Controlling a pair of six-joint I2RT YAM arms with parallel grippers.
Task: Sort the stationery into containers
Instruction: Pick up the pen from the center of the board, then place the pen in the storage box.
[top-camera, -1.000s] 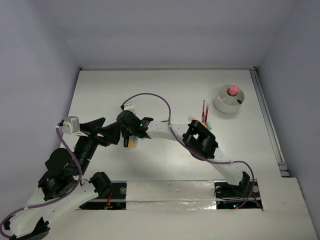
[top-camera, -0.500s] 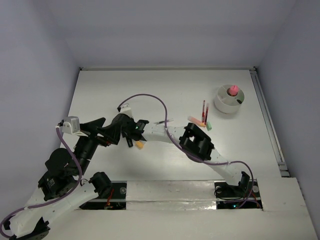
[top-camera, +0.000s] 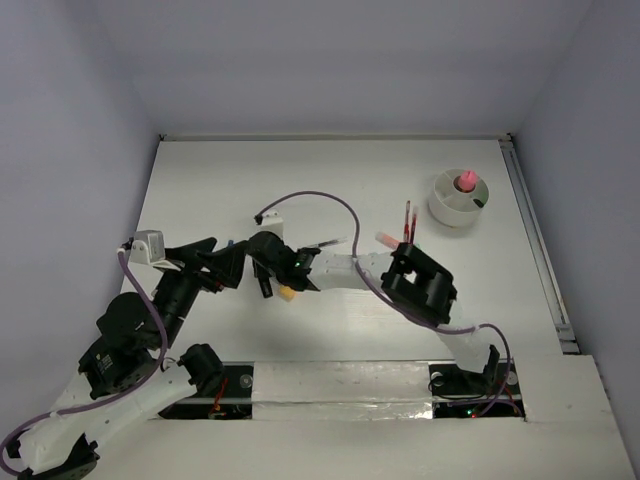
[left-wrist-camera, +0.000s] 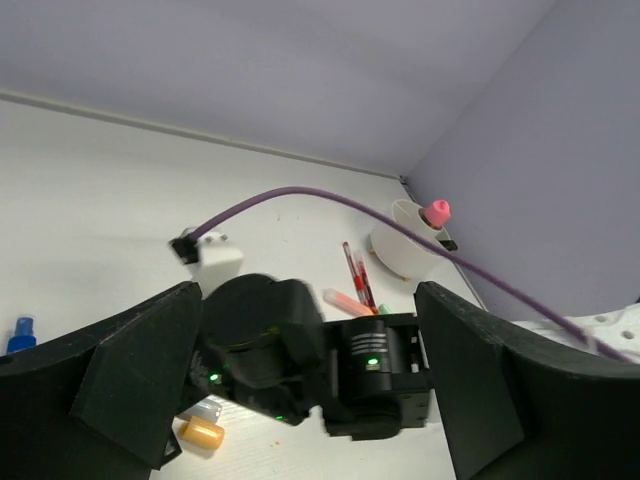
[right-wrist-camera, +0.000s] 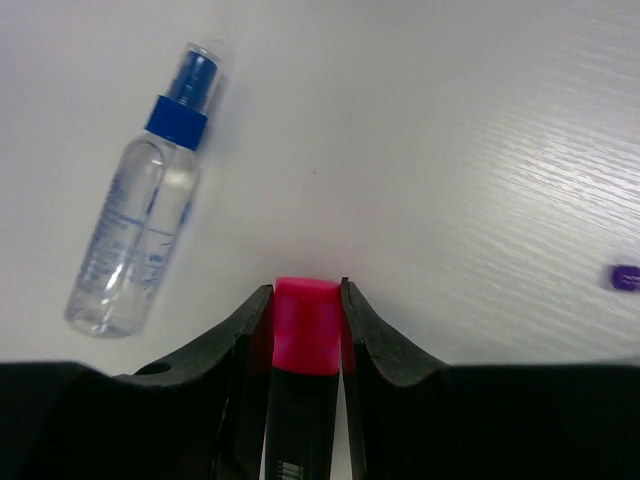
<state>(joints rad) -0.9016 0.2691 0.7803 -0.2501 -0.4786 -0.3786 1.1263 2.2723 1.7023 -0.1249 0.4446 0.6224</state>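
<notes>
We find the right gripper (right-wrist-camera: 305, 292) clamped on a pink cylindrical plastic marker (right-wrist-camera: 305, 335). The jaws press both sides of its pink end, so the barrel lies along the fingers. We judge that this grip suits an end-first drop into a container. The marker is held low over the white table (top-camera: 200, 180), left of centre. Whether its end touches the surface, we cannot tell from the wrist view.

The left gripper (left-wrist-camera: 308, 295) has its jaws wide apart and holds nothing. It faces the right gripper from the left (close enough that we advise lifting before any sideways travel).

A clear plastic spray bottle with a blue cap (right-wrist-camera: 140, 250) lies flat near the held marker, apart from it. An orange-capped marker (top-camera: 288, 294) lies just on the near side of the right gripper.

The small white round cup (top-camera: 452, 210) stands far right, near the table's right edge rail (top-camera: 537, 260), with a pink-topped item (top-camera: 465, 181) upright inside it. Two thin red pens (top-camera: 409, 220) lie near its left side. We judge that the most room for the carry is above these pens or around their far side, where the surface shows bare. The right wall leaves little margin beyond the cup.
</notes>
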